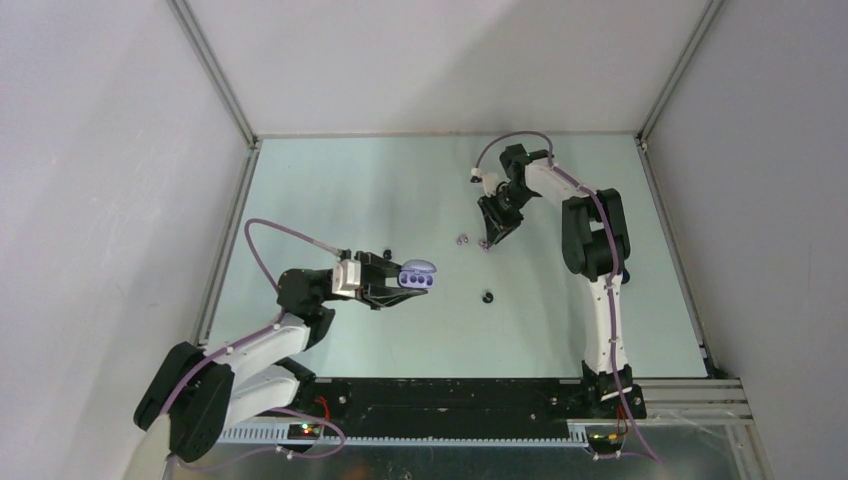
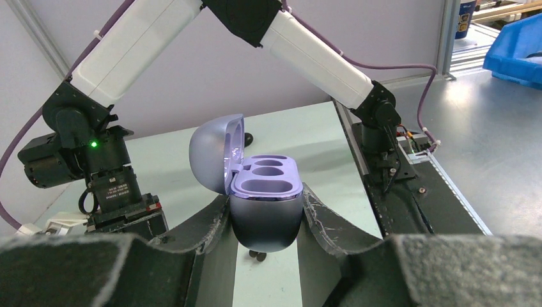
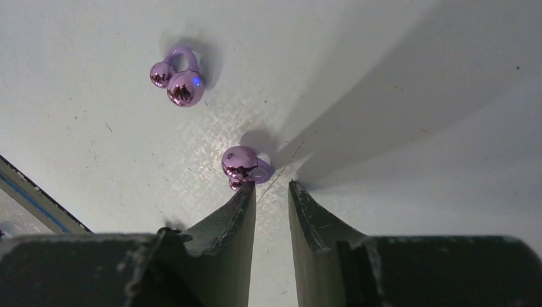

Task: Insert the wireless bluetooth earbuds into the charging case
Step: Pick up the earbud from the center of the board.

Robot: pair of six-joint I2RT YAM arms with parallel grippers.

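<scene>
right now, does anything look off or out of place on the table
Yes: one purple earbud lies just beyond the right gripper, off to one side of its gap rather than in line with it. The case held by the left gripper is open, its wells empty.

Purple earbuds (image 3: 185, 86): glossy, mirror-like finish. Charging case (image 2: 265, 217): smooth plastic, satin lavender sheen. Right gripper's fingers (image 3: 233, 249): matt black, scuffed and rough; table (image 3: 96, 160) matt, finely speckled.
</scene>
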